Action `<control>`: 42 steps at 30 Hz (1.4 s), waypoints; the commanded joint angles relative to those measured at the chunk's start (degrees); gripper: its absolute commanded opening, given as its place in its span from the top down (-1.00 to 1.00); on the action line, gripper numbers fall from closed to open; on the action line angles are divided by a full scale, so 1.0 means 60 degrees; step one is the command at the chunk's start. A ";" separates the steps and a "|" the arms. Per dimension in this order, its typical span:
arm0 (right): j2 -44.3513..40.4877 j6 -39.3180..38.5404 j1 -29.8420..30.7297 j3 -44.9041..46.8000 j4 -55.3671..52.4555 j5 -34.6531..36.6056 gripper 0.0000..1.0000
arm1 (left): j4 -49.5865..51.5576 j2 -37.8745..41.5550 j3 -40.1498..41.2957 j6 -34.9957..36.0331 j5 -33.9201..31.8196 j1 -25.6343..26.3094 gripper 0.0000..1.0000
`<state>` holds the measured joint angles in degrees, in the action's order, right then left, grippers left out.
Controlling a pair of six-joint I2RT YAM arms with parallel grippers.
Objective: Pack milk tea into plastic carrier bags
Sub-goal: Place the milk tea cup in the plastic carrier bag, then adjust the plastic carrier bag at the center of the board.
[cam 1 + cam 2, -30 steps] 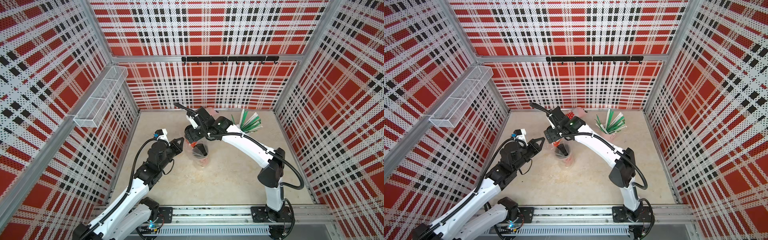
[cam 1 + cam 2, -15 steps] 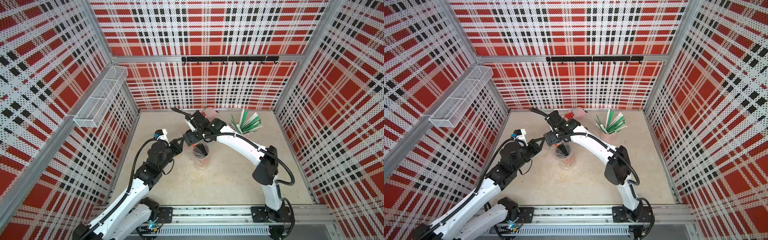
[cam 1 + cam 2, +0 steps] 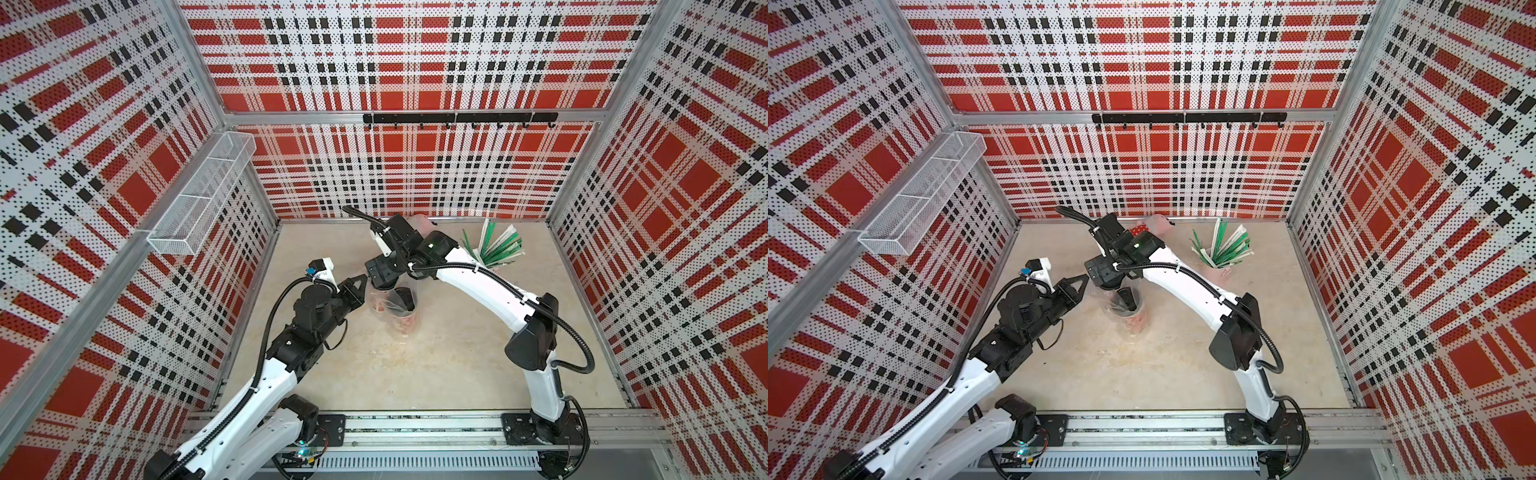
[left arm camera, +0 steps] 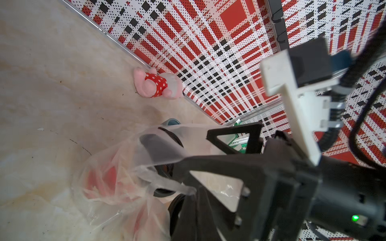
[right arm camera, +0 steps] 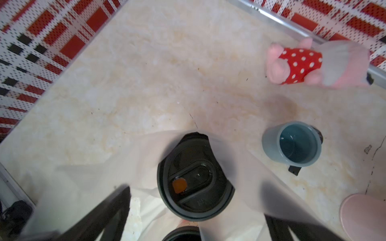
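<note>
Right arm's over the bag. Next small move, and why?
Probably lower the right gripper and close it: its jaws stand wide open over a black lid, a second lid shows beside it, and the left gripper grips the bag.

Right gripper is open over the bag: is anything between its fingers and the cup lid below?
Yes. The bag's thin film drapes over both fingers and part of the rim of the black lid; most of the lid is bare.

Red-white-black plaid walls (image 3: 415,62) enclose a beige marbled floor (image 3: 415,365); a white mesh basket (image 3: 199,195) and black hook rail (image 3: 457,118) hang there
</note>
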<state>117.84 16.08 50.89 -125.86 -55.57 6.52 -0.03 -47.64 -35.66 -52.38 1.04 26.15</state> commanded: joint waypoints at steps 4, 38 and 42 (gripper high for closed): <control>-0.1214 -0.0174 0.0058 0.0162 -0.0142 0.0325 -1.00 | -0.0040 0.0088 0.0040 0.0212 -0.0080 -0.0111 1.00; -0.2570 0.1341 -0.0396 0.2755 0.0295 0.0009 1.00 | -0.0009 -0.1072 -0.1220 0.0468 0.0236 -0.0132 1.00; -0.2897 0.1648 -0.0368 0.2734 0.0135 0.0040 1.00 | -0.0024 -0.1303 -0.1569 0.0519 0.0296 -0.0128 1.00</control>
<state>104.38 24.01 48.27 -107.83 -53.21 5.23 0.51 -55.00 -42.59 -50.68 1.72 25.80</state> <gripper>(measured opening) 0.050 0.043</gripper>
